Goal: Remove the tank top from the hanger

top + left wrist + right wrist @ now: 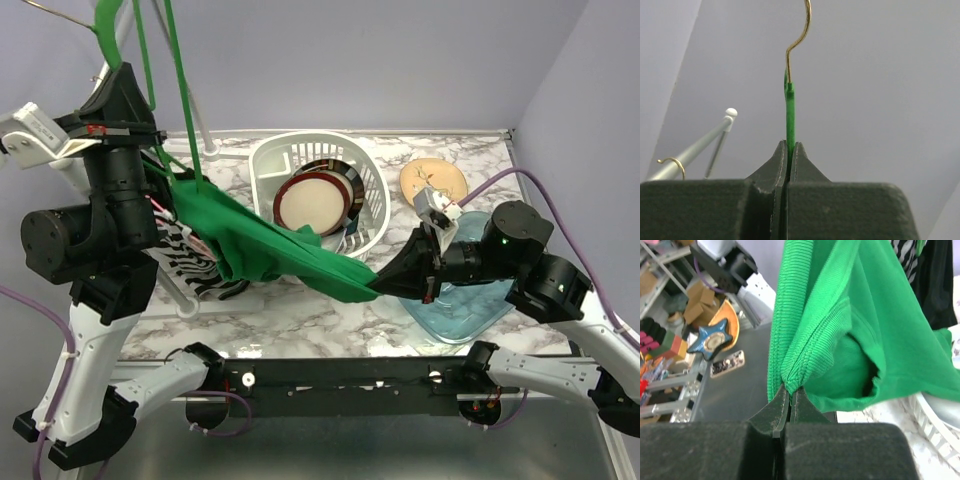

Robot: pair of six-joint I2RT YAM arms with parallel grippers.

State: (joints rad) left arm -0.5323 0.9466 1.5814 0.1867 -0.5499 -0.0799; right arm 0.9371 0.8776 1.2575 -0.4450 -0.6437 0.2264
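The green tank top (270, 250) stretches slantwise over the table, and its thin straps (183, 100) run up to the hanger (105, 30) at the top left. My left gripper (118, 66) is raised high and shut on the hanger's green neck (790, 115), just below its gold hook (799, 40); the jaws (789, 147) pinch it. My right gripper (378, 287) is shut on the tank top's ribbed lower edge (795, 375) and holds it low at the centre right, so the cloth (860, 315) is taut between the arms.
A white basket (372, 190) holding a round dish stands at the back centre. A wooden disc (433, 180) and a blue tray (470, 300) lie at the right. A black-and-white striped cloth (190, 260) lies under the left arm. A white rack pole (195, 130) rises behind, and its rod (695, 147) shows by my left wrist.
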